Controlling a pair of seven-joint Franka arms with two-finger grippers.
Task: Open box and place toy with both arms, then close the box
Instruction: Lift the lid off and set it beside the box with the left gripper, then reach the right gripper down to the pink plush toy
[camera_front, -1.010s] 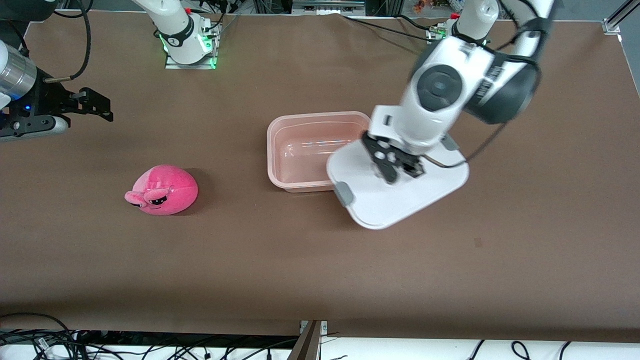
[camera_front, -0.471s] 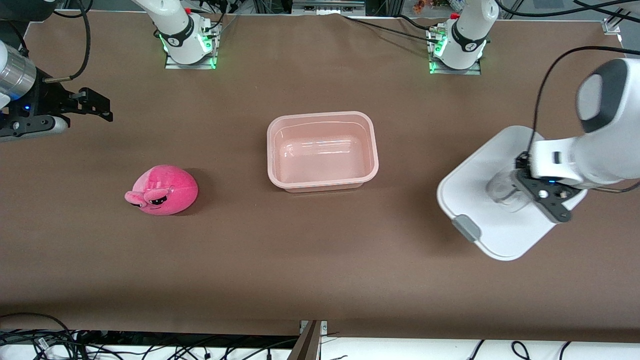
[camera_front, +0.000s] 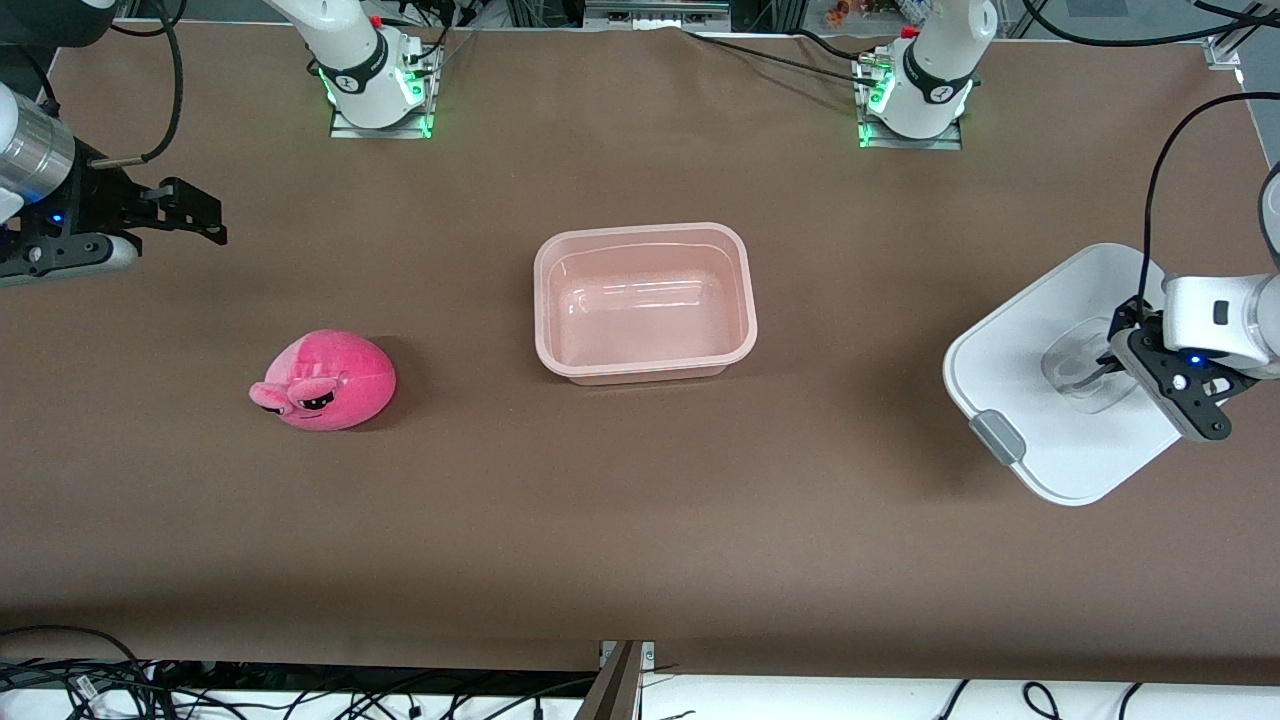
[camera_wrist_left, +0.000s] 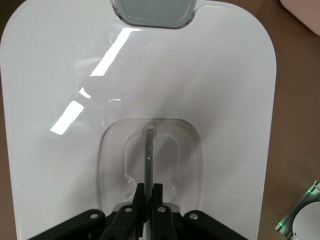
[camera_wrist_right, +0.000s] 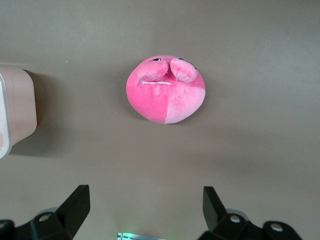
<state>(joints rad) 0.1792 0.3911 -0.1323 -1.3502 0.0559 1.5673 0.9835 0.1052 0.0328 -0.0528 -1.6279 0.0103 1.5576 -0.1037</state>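
Note:
The box (camera_front: 640, 229), a pale-pink tub, stands open and empty at the table's middle. Its white lid (camera_front: 1030, 400) is off, over the table toward the left arm's end. My left gripper (camera_front: 1112, 362) is shut on the lid's clear handle (camera_front: 1075, 372). The left wrist view shows the fingers pinching the handle bar (camera_wrist_left: 149, 147) on the lid (camera_wrist_left: 210, 75). The pink plush toy (camera_front: 325, 380) lies toward the right arm's end, also in the right wrist view (camera_wrist_right: 166, 89). My right gripper (camera_front: 213, 222) (camera_wrist_right: 145, 196) is open and empty in the air, apart from the toy.
A grey clip (camera_front: 997, 437) sits on the lid's edge nearest the front camera. The lid casts a shadow on the brown table. A corner of the box (camera_wrist_right: 17, 110) shows in the right wrist view. Cables lie past the table's front edge.
My left gripper has carried the lid from over the box's edge out to the left arm's end of the table. The box now shows fully open. The right arm has not moved.

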